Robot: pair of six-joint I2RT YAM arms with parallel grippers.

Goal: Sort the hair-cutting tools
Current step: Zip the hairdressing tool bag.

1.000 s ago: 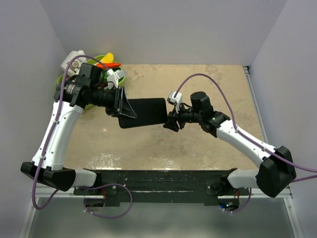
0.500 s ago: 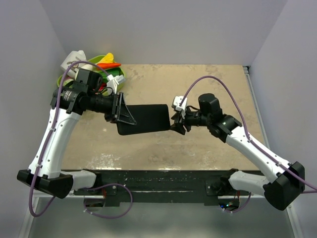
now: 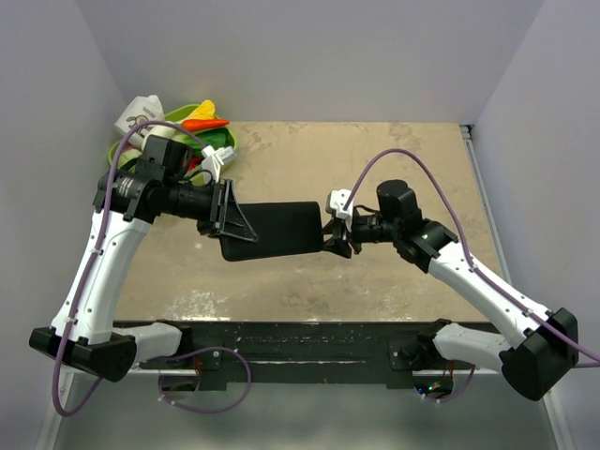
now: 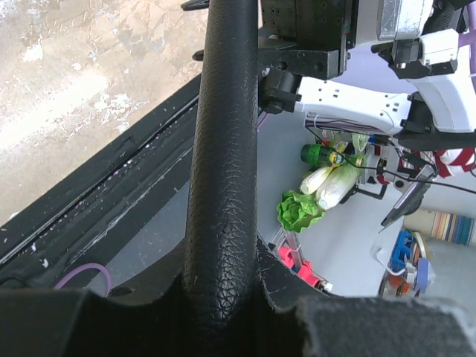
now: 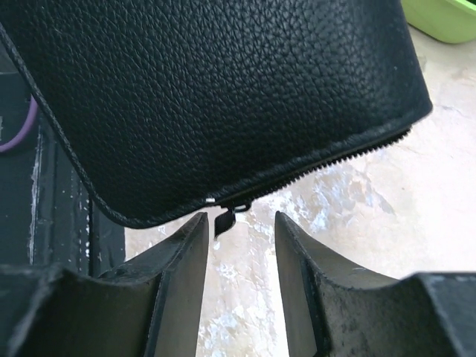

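A flat black leather case [image 3: 277, 228] with a closed zipper is held off the tan table [image 3: 394, 169], tilted on edge. My left gripper [image 3: 232, 217] is shut on the case's left end; in the left wrist view the case [image 4: 223, 134] runs upward from between my jaws [image 4: 223, 294]. My right gripper [image 3: 336, 239] is open at the case's right end. In the right wrist view the small zipper pull [image 5: 224, 221] hangs between my open fingers [image 5: 239, 232], close to the left finger, below the case [image 5: 223, 97]. No scissors or comb are in view.
A green bowl [image 3: 223, 141] with orange and yellow items and a white bottle [image 3: 139, 112] stand at the back left corner, behind my left arm. A black rail [image 3: 309, 337] runs along the table's near edge.
The left arm has shifted the case slightly toward the near edge. The right gripper has drawn a little to the right and nearer, staying at the case's right end.
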